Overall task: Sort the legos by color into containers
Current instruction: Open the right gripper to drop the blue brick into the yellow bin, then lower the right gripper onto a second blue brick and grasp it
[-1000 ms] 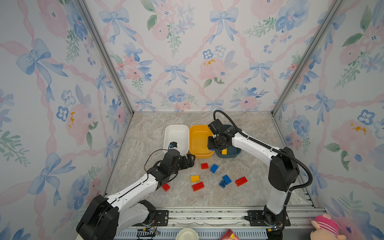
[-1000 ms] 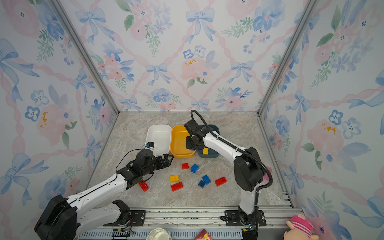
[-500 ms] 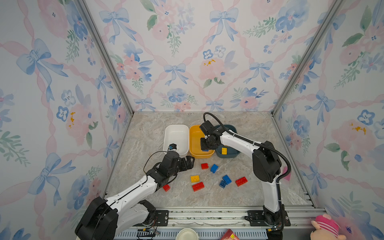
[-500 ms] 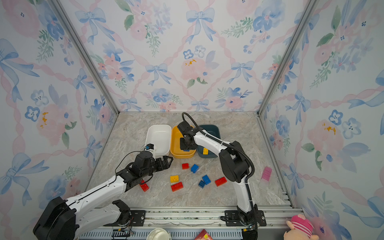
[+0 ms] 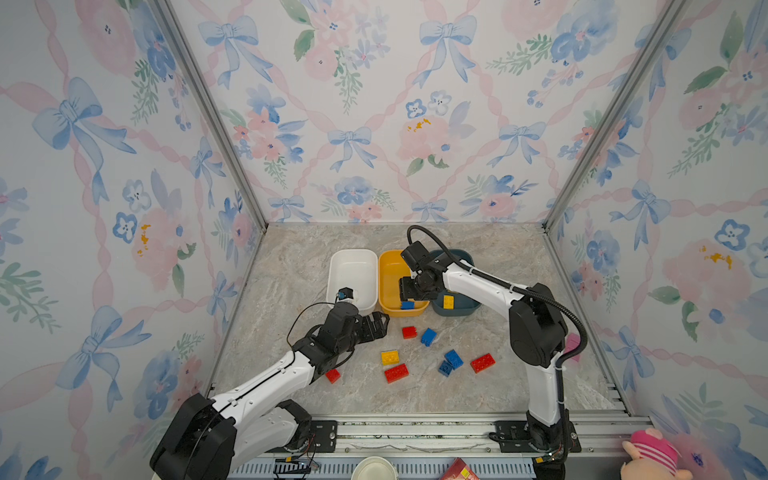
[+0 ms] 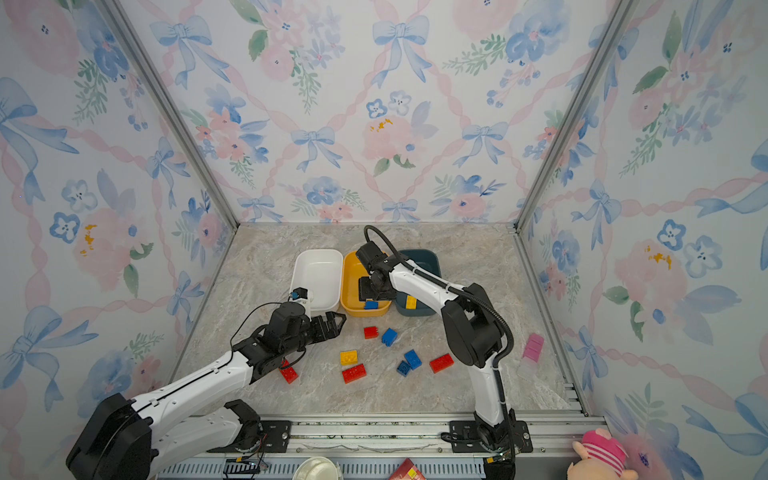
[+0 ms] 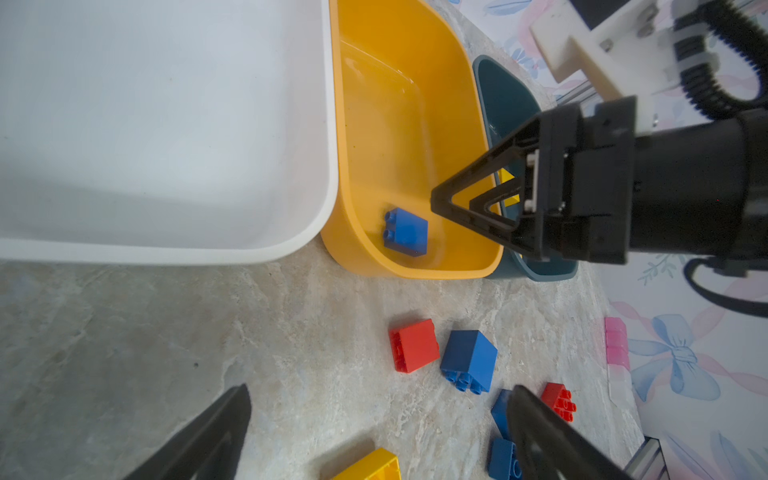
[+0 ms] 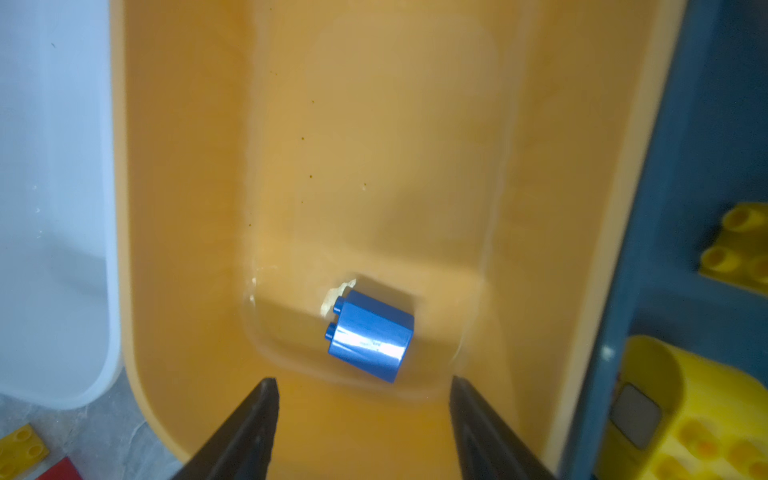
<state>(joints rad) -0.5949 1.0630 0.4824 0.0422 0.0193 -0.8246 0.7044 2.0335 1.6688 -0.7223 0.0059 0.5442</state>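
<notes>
Three containers stand side by side: a white tub [image 5: 353, 254], a yellow-orange tub [image 5: 387, 274] and a teal tub [image 5: 467, 308]. A blue lego [image 5: 407, 305] [image 8: 370, 334] lies on its side in the yellow-orange tub's near end. Just above it my right gripper [image 5: 409, 293] [image 8: 362, 380] hangs open and empty. Yellow legos [image 8: 735, 249] sit in the teal tub. My left gripper [image 5: 380, 324] [image 7: 379, 390] stands wide open and empty over the table in front of the white tub. Red [image 5: 409, 331], blue [image 5: 428, 336] and yellow [image 5: 390, 357] legos lie loose on the table.
More loose legos lie nearer the front: red [image 5: 396, 372], two blue [image 5: 451, 361], red [image 5: 482, 363], and a red one [image 5: 333, 375] beside my left forearm. A pink block [image 6: 533, 346] rests by the right wall. A plush toy [image 5: 650, 455] and cup [image 5: 374, 469] sit beyond the front rail.
My right gripper has swung left from the teal tub's edge to over the yellow-orange tub and opened; the blue lego now lies loose in that tub. The left arm has hardly moved.
</notes>
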